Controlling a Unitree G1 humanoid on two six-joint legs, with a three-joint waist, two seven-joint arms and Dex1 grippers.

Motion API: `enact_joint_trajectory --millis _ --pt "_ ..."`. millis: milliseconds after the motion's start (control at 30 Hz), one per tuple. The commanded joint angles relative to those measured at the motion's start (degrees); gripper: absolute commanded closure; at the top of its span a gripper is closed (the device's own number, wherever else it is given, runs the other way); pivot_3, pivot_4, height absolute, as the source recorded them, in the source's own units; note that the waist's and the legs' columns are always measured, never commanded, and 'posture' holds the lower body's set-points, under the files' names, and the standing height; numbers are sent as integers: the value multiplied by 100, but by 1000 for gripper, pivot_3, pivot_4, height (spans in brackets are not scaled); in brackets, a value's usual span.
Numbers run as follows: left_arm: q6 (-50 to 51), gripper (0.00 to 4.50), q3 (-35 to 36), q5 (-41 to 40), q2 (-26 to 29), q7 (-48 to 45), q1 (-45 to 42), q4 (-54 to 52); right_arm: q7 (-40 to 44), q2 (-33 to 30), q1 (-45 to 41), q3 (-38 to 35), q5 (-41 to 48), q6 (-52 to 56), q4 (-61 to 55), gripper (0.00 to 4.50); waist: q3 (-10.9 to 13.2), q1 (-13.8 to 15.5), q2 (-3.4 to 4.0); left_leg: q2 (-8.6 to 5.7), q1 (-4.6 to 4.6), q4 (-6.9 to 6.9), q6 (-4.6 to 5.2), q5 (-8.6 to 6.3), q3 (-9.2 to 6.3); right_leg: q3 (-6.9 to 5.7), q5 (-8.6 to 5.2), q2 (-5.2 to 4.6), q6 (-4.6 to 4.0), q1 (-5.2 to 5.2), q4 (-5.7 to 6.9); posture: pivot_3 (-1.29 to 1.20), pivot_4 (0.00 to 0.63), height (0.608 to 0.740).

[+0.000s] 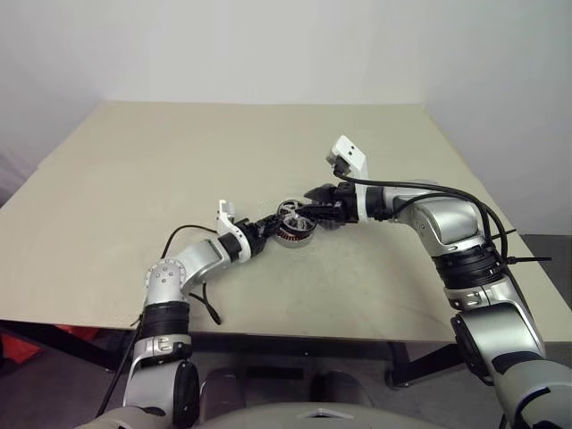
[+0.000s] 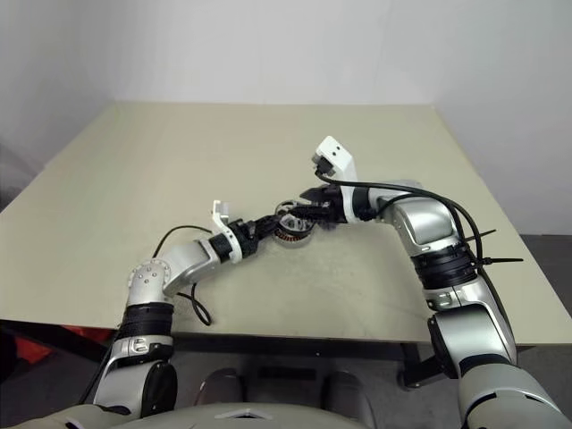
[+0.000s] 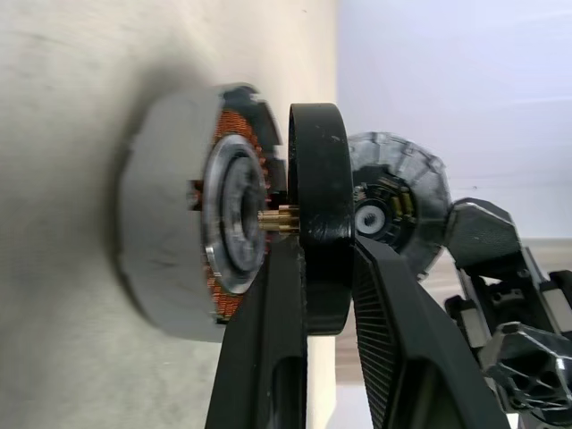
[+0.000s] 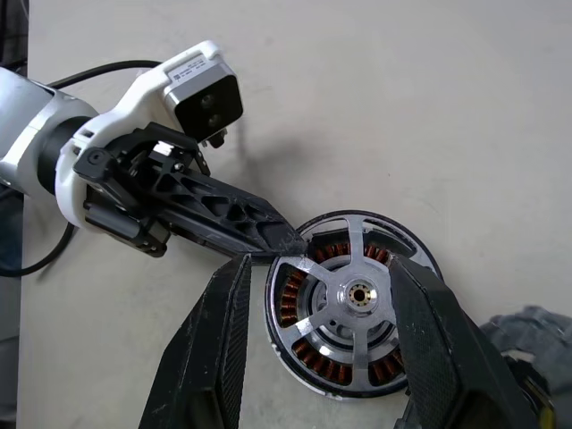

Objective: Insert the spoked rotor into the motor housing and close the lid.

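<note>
Item one, near centre of my counter (image 1: 107, 179): left end effector (image 4: 288, 241) clenched edge-on across the dark rim of the spoked rotor (image 4: 353, 290), which I hold just above the motor housing (image 3: 170, 259), its brass shaft not yet seated in the hub. I judge the rotor light, rigid and slick; the rim is my proper hold, never the thin spokes. Item two, just beyond: right end effector (image 4: 317, 340) released, fingers straddling the housing, whose copper windings contain nothing yet.

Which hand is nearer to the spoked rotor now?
Left. The left hand grips the spoked rotor by its rim above the motor housing; the right hand straddles it, fingers apart.
</note>
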Motion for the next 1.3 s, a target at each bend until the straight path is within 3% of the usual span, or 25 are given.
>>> enact_joint_trajectory --millis 33,367,600,1067,1167,1300 --pt "-21 4076 25 38 -53 -49 -42 -175 -40 37 -160 -129 54 -82 -79 1786 0 0 0 0 0 0 0 0 0 0 0 0 0 0 0 0 0 740" --pt "148 4076 -96 306 31 -278 -1 -376 -134 100 -222 -132 23 -125 10 1786 0 -3 0 0 0 0 0 0 0 0 0 0 0 0 0 0 0 740" --pt "217 1968 -71 414 43 -200 48 -462 -206 122 -222 -124 -12 -159 37 1786 0 -2 0 0 1 0 0 0 0 0 0 0 0 0 0 0 0 740" --pt "368 1968 216 -187 343 530 793 -1540 -170 223 -218 -27 -4 -173 71 1786 0 -9 0 1 2 0 0 0 0 0 0 1 0 0 1 0 0 740" --pt "301 1968 121 -2 549 475 864 -1831 -213 295 -206 21 -38 -175 115 1786 0 -11 0 2 2 0 0 0 0 0 0 1 0 0 1 0 0 740" --pt "-17 1968 -313 911 1072 66 749 -2556 -461 545 -120 242 -305 -267 425 1786 0 -19 0 4 5 0 -1 0 -1 -2 0 2 1 1 3 0 0 740"
